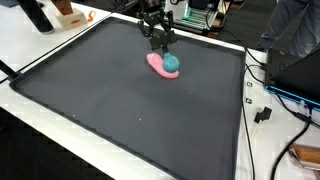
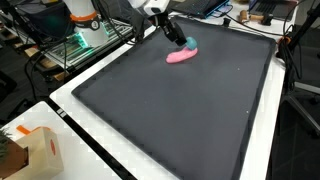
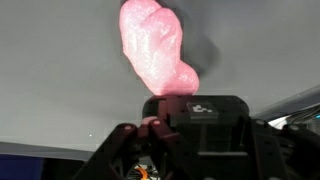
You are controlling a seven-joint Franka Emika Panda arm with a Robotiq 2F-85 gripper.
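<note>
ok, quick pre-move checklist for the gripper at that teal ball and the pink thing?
1. Gripper directly at the teal ball: ok, in both exterior views.
2. Jaws closed on the ball: cannot tell, the fingertips are hidden.
3. Ball apart from the pink object: not ok, they touch or overlap.
4. Pink object in the wrist view: ok, ahead of the gripper.
5. Both things well inside the mat: ok.
</note>
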